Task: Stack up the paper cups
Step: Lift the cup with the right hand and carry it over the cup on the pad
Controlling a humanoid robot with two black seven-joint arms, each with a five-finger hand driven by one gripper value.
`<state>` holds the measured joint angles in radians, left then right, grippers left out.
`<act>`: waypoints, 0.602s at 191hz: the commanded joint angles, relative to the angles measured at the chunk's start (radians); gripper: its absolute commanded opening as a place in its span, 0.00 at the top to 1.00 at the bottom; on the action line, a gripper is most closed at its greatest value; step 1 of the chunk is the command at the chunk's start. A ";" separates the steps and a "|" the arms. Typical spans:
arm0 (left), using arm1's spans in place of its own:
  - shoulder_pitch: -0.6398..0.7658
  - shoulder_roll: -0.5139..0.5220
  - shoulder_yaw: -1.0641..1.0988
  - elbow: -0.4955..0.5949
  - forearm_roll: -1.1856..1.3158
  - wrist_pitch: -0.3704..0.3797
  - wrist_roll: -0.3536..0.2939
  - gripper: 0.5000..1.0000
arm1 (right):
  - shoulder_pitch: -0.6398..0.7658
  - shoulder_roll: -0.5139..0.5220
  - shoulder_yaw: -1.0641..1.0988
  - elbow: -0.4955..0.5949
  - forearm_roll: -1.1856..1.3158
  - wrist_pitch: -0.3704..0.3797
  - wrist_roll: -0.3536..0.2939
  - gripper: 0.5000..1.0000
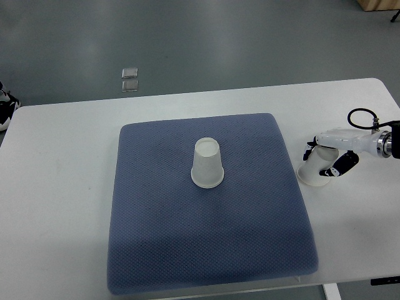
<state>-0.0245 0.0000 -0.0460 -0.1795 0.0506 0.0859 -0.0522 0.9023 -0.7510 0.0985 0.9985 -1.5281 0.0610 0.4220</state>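
Landmark: the blue mat (206, 250), lying on the white table (62, 187).
Right hand: the right hand (328, 157) reaches in from the mat's right side, fingers curled around the held paper cup (314, 170), which is tilted with its wide mouth toward the mat and lower left.
Left hand: not in view.
Standing cup: the inverted paper cup (207, 164) sits bottom-up slightly above the mat's middle, well apart from the held one.
Risk, grip: thin paper walls probably crush or go oval under finger pressure; an oval mouth would snag instead of sliding over the standing cup.
Risk, alignment: the held cup is tilted; if it comes down off-axis, its rim likely catches the other cup's base and knocks it over on the soft mat.
Risk, slip: a loose hold could let the cup roll off along the table.
Count, cups: two.
Count, mats: one.
Count, hands visible: one.
Count, small clear squares: two objects (130, 79) on the floor beyond the mat's far edge.
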 commanded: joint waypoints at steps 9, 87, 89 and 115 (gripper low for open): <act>0.000 0.000 0.000 0.000 0.000 0.000 0.000 0.00 | 0.035 -0.004 0.001 0.002 0.000 0.014 0.001 0.69; 0.000 0.000 0.000 0.000 0.000 0.000 0.000 0.00 | 0.217 -0.010 0.003 0.086 0.006 0.151 0.015 0.69; 0.000 0.000 0.000 0.000 0.000 0.000 0.000 0.00 | 0.218 -0.010 0.003 0.086 0.006 0.151 0.015 0.69; 0.000 0.000 0.000 0.000 0.000 0.000 0.000 0.00 | 0.325 0.007 0.004 0.120 0.009 0.244 0.018 0.69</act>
<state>-0.0246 0.0000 -0.0460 -0.1795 0.0506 0.0859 -0.0522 1.1520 -0.7550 0.1013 1.0952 -1.5205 0.2391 0.4378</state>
